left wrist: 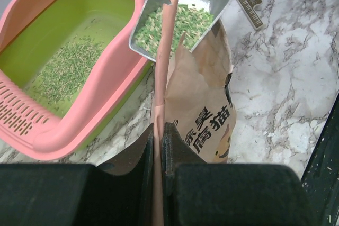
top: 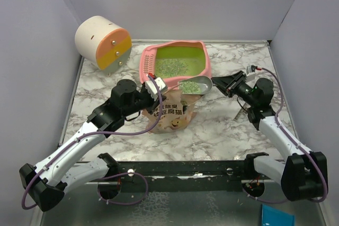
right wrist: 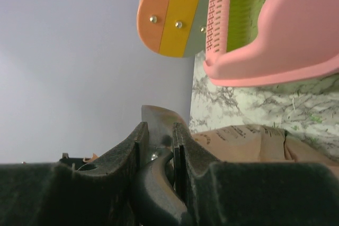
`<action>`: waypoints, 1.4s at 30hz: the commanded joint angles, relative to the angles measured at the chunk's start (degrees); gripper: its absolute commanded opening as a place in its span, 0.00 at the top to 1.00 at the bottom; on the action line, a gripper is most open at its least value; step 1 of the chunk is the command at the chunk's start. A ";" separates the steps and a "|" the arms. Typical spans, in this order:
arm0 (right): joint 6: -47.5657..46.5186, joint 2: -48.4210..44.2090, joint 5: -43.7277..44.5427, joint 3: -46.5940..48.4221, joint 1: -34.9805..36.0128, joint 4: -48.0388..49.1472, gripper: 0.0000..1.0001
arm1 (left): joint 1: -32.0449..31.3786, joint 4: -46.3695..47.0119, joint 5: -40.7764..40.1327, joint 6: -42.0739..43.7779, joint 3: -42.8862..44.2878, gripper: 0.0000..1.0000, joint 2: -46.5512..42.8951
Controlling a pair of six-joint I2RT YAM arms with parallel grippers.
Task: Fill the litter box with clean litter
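Observation:
The pink litter box with its lime-green basin stands at the back centre, with a thin patch of clean litter inside. It also shows in the left wrist view, litter on its floor. My left gripper is shut on the top edge of the beige cat pouch, holding it upright. My right gripper is shut on the handle of the grey scoop. The scoop carries green granules and hovers above the pouch mouth, next to the box's near rim. The right wrist view shows the handle between the jaws.
A cream-and-orange cylinder lies at the back left, beside the box. A small dark strip lies on the marble to the right of the pouch. Grey walls enclose the table on three sides.

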 commanded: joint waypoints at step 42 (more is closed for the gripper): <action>-58.93 51.34 20.14 89.95 10.59 -36.04 0.99 | 0.06 6.01 1.07 -2.92 -0.38 1.00 -1.00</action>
